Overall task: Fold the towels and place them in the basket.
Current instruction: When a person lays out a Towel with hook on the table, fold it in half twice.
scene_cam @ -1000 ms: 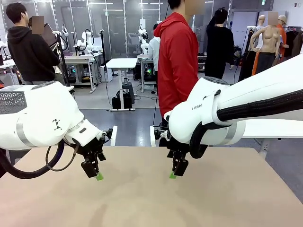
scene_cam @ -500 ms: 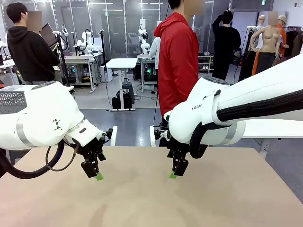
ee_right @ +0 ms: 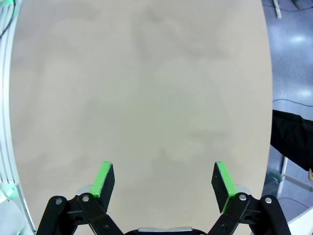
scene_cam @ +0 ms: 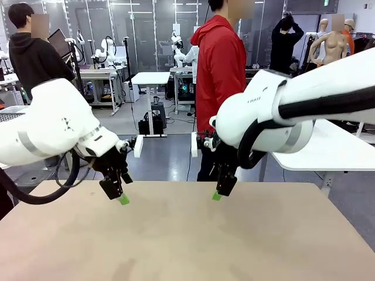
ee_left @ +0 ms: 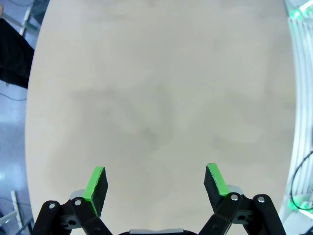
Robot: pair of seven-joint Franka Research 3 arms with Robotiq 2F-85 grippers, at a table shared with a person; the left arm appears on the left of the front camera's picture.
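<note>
Two grippers hang over our tan table (scene_cam: 246,246) in the front view, the left gripper (scene_cam: 120,198) and the right gripper (scene_cam: 218,194) pointing down, with a person (scene_cam: 220,76) in a red jacket at the far edge.

Left wrist view: we see the left gripper (ee_left: 155,178) spread wide, holding nothing.

Right wrist view: the right gripper (ee_right: 163,178) is likewise spread wide and empty.

Where the towels and basket lie, we cannot tell.

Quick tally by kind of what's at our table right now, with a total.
Robot tools, both open: 2 (left tool, right tool)
Person in a red top at the far side: 1
Table: 1
Total: 4
</note>
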